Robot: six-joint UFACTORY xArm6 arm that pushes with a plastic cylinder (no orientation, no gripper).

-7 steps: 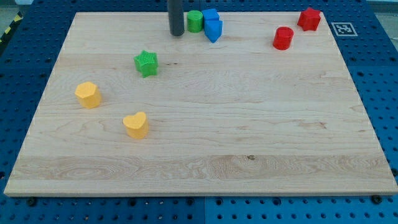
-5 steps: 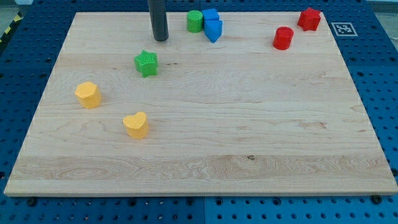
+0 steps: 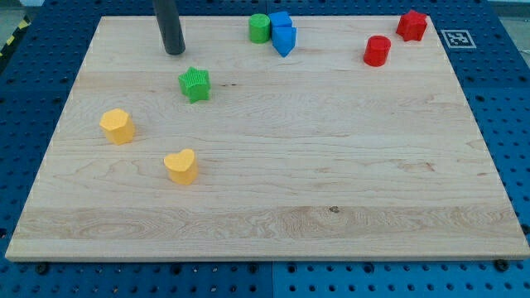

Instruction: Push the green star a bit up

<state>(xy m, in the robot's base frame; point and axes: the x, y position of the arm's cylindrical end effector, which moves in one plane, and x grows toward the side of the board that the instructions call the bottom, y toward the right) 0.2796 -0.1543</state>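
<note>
The green star lies on the wooden board, in its upper left part. My tip stands above and slightly to the left of the star, a short gap away, not touching it. The dark rod rises from the tip out of the view's top.
A green cylinder and two blue blocks sit together at the top middle. A red cylinder and a red block are at the top right. A yellow block and a yellow heart lie at the left.
My tip has slid left along the top of the board, from beside the green cylinder to above-left of the green star. No block has moved.
</note>
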